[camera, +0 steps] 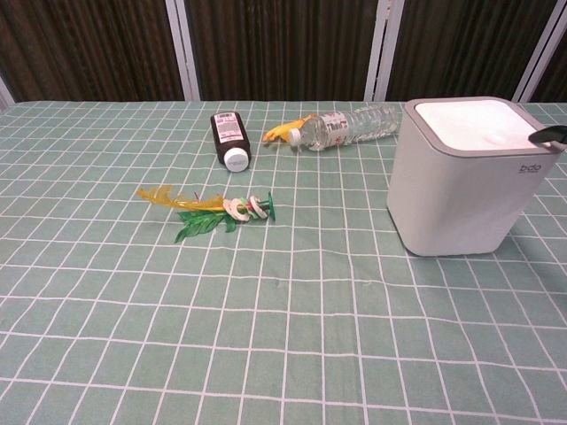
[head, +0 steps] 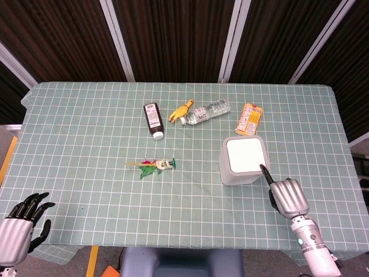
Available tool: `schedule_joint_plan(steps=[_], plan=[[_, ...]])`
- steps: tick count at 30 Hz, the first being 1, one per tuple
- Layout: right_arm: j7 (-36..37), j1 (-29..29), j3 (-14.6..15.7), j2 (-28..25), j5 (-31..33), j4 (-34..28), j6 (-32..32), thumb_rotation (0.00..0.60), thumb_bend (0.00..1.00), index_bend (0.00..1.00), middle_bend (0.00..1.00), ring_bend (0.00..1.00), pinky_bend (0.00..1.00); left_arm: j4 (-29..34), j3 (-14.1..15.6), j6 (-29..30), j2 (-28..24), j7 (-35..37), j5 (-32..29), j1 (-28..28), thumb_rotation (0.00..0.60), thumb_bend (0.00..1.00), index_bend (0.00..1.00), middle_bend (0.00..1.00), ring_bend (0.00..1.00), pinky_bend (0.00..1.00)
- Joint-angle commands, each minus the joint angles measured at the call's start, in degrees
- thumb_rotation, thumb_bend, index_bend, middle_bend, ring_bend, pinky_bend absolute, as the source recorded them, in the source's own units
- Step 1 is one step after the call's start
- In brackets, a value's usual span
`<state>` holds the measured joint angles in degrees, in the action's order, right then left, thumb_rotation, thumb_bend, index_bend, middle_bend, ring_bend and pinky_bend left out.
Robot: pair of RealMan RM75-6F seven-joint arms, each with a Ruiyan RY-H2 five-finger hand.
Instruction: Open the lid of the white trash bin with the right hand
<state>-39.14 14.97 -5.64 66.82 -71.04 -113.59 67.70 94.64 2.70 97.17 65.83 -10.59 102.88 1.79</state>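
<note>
White square trash bin (head: pixel 245 161) with a grey rim stands on the desk (head: pixel 81 144), which has a green checked cloth, and its flat white lid (head: pixel 246 155) lies closed. The right hand (head: pixel 286 196) is just beside the near right corner of the bin; one black finger (head: pixel 266 173) points forward and its tip is at the lid's edge, while the other fingers are curled in and hold nothing. From the chest view only this fingertip (camera: pixel 547 135) shows, at the bin's right rim. Behind the bin lies an orange snack packet (head: pixel 249 119). Further left of the bin are a clear plastic bottle (head: pixel 205 112), a yellow toy (head: pixel 181 109), a dark brown bottle (head: pixel 153 120) and a green plastic sprig (head: pixel 151 165). The left hand (head: pixel 20 225) is far left of the bin at the desk's near corner, fingers spread, empty.
</note>
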Motion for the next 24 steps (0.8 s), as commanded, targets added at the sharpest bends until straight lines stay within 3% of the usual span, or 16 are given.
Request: schedule_joint_plan(steps=[1, 16, 24], plan=[[0.6, 0.6, 0.2, 0.7, 0.1, 0.6, -0.2, 0.600, 0.78, 0.07, 0.75, 0.81, 0.69, 0.0, 0.0, -0.1, 0.0, 0.0, 0.0, 0.0, 0.600, 0.50, 0.32, 0.19, 0.17, 0.33], [3.4, 1.5, 1.8, -0.1, 0.7, 1.2, 0.5, 0.600, 0.78, 0.07, 0.75, 0.81, 0.69, -0.1, 0.0, 0.2, 0.0, 0.1, 0.3, 0.1, 0.600, 0.50, 0.32, 0.19, 0.17, 0.33], [12.1, 0.0, 0.9, -2.5, -7.4, -0.2, 6.4, 0.600, 0.73, 0.05, 0.75, 0.80, 0.69, -0.1, -0.1, 0.0, 0.0, 0.0, 0.2, 0.0, 0.600, 0.50, 0.32, 0.19, 0.17, 0.33]])
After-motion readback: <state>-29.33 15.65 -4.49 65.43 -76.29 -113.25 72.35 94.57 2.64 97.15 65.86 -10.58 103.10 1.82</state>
